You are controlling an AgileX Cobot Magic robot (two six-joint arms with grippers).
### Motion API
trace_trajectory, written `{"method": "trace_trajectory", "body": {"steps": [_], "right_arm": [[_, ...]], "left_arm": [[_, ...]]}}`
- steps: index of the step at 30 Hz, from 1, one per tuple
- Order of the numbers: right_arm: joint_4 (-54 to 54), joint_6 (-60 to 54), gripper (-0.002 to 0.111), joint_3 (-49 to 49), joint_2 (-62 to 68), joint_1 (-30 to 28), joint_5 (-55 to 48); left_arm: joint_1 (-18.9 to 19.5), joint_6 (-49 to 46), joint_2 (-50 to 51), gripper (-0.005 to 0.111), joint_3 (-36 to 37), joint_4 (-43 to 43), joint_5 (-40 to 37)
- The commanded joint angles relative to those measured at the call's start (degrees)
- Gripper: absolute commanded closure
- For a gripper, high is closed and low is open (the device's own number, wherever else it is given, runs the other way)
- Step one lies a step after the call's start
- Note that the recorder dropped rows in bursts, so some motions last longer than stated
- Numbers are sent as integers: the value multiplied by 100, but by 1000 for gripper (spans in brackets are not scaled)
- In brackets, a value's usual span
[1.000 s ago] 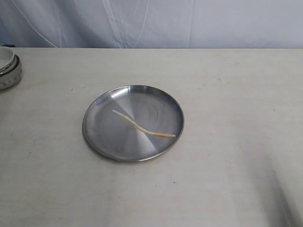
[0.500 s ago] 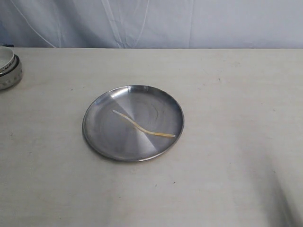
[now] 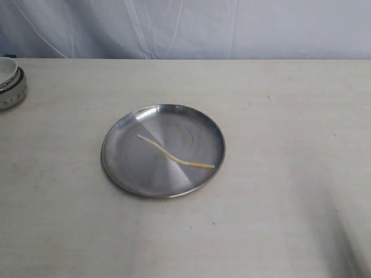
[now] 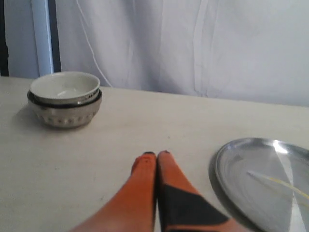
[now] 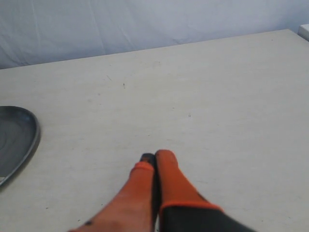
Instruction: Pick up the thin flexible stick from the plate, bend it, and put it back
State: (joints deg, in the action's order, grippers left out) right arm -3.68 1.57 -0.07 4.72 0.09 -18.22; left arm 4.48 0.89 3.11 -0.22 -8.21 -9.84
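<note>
In the exterior view, the plate (image 3: 119, 168) is sitting near the middle of the table (image 3: 278, 116). The thin flexible stick (image 3: 174, 154) is lying inside the plate, bent in a soft wave, running from the middle toward the plate's right rim. Its ends are staying inside the rim. Bare table is lying all around the plate. Two stacked bowls (image 3: 10, 83) are sitting at the far left edge, well apart from the plate. No arm is showing here.

In the left wrist view, the left gripper (image 4: 151, 156) is hanging over bare table with its orange fingers (image 4: 143, 166) pressed together and gripping nothing. The plate's rim (image 4: 227, 150) is lying just beside it, with the stick (image 4: 280, 183) resting on the plate. The bowls (image 4: 64, 98) are standing farther off.

In the right wrist view, the right gripper (image 5: 153, 157) is also keeping its fingers (image 5: 166, 169) pressed together around nothing. Only the plate's edge (image 5: 29, 137) is peeking in, well apart from it.
</note>
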Motion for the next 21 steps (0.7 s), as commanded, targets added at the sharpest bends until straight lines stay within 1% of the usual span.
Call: {"method": "trace_trajectory", "body": {"steps": [1, 10, 12, 21], "right_arm": [[16, -1, 108, 7, -19, 6, 51], [16, -1, 108, 7, -19, 6, 51], [16, -1, 108, 7, -19, 6, 51], [16, -1, 108, 7, -19, 6, 51]], "left_arm": [[1, 74, -51, 106, 22, 14, -380], [1, 49, -51, 106, 22, 38, -165], [1, 49, -51, 106, 22, 186, -165], [1, 49, -51, 106, 22, 211, -165]]}}
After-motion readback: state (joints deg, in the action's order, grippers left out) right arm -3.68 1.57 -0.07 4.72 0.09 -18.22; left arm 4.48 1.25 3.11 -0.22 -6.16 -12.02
